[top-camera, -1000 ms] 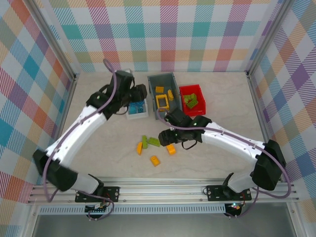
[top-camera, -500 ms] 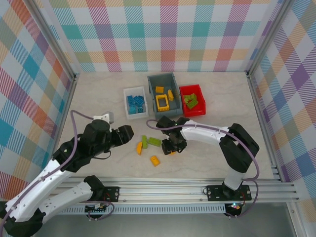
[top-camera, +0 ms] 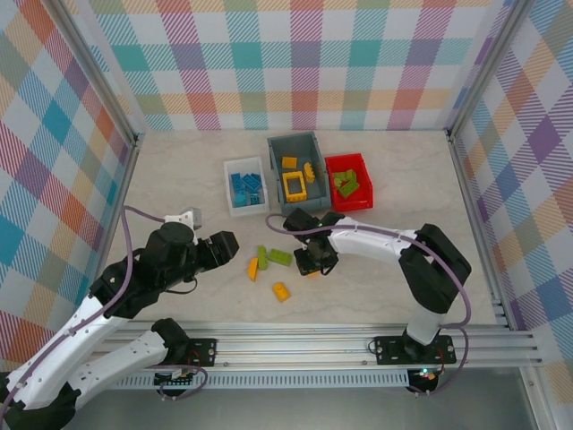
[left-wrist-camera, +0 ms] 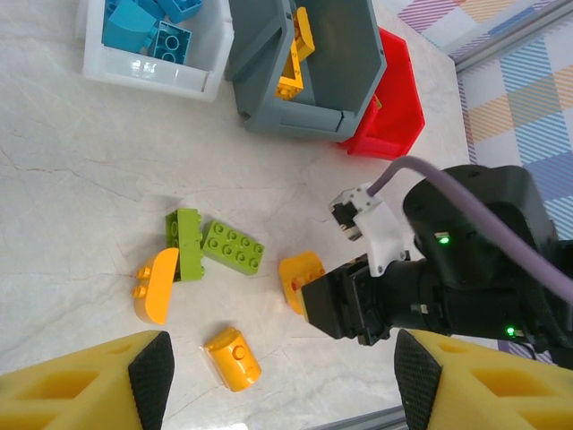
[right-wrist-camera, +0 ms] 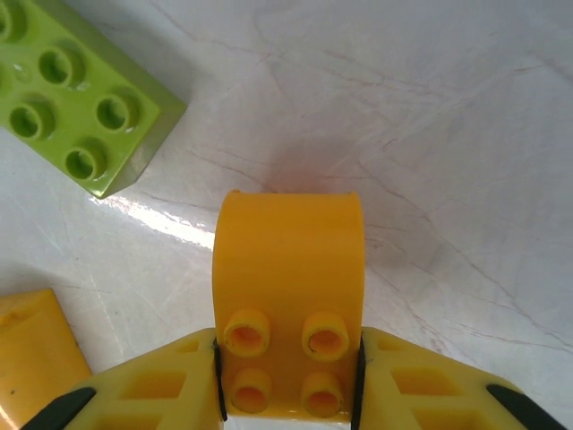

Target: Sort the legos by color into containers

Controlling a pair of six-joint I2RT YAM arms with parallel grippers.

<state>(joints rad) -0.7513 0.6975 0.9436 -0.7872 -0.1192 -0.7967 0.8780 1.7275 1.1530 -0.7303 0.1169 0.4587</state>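
My right gripper [right-wrist-camera: 288, 367] is shut on a yellow-orange curved brick [right-wrist-camera: 288, 269], low over the table beside the loose pile [top-camera: 311, 266]. Two green bricks [left-wrist-camera: 183, 242] [left-wrist-camera: 233, 246], an orange curved piece [left-wrist-camera: 154, 285] and an orange stub [left-wrist-camera: 233, 358] lie loose to its left. My left gripper [left-wrist-camera: 282, 376] hangs open and empty above them, at the left of the pile in the top view [top-camera: 229, 245]. The white tray [top-camera: 235, 204] holds blue bricks. The grey bin [top-camera: 277, 148] holds yellow pieces, the hollow frame among them. Green bricks sit in the red bin [top-camera: 364, 184].
The three bins stand in a row at the back centre, the grey one [left-wrist-camera: 260, 98] between the white tray [left-wrist-camera: 148, 79] and the red bin [left-wrist-camera: 398, 116]. Metal frame posts and checkered walls close in the table. Bare tabletop lies left and right of the pile.
The left arm has drawn back from the white tray to the near left of the pile. The right gripper has come down and shut on the orange brick.
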